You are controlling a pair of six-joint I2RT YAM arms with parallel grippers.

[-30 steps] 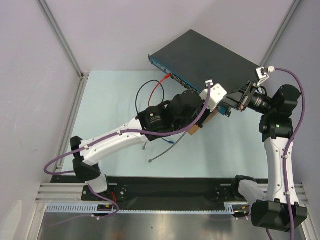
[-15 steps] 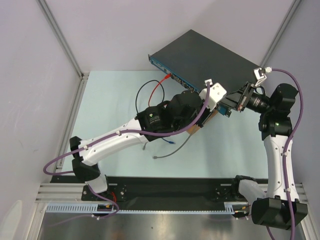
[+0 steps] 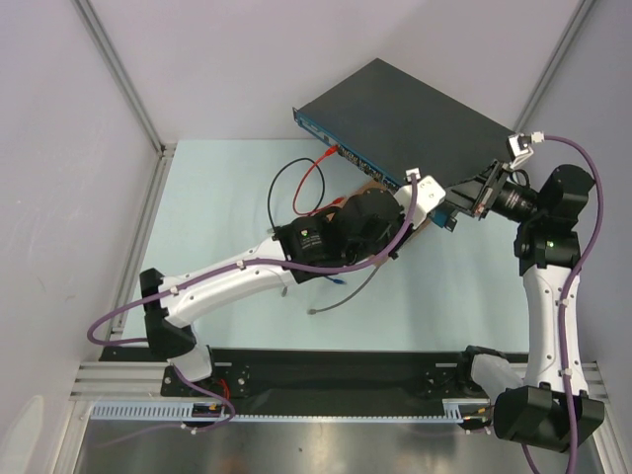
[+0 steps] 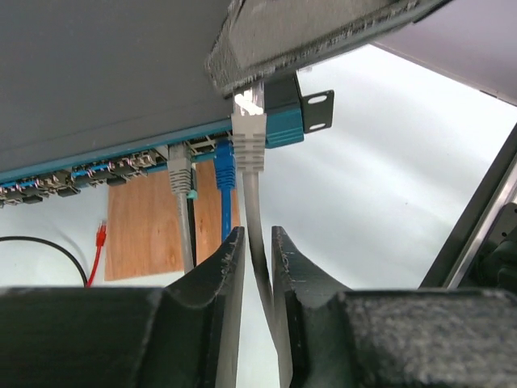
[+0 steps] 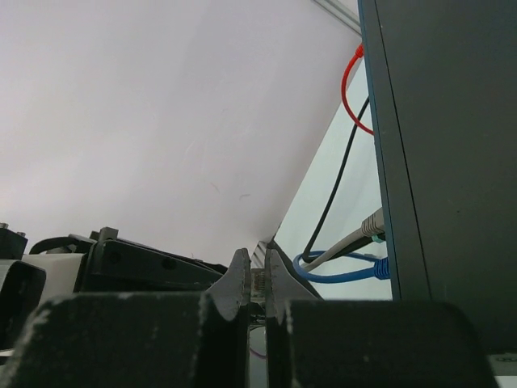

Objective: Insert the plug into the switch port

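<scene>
The left claw (image 4: 257, 236) stands slightly spread, loosely straddling the grey cable (image 4: 252, 198). At its 12 o'clock the plug (image 4: 249, 133) sits just before the right end of the switch (image 4: 105, 73), seemingly not yet in a socket, so pushing it home is left to do. The right claw (image 5: 254, 257) is pressed together on the plug's tip. A plugged-in blue cable (image 4: 224, 170) crowds the plug at 9 o'clock. The mounting ear (image 4: 317, 109) lies at 3 o'clock, with open room beyond.
</scene>
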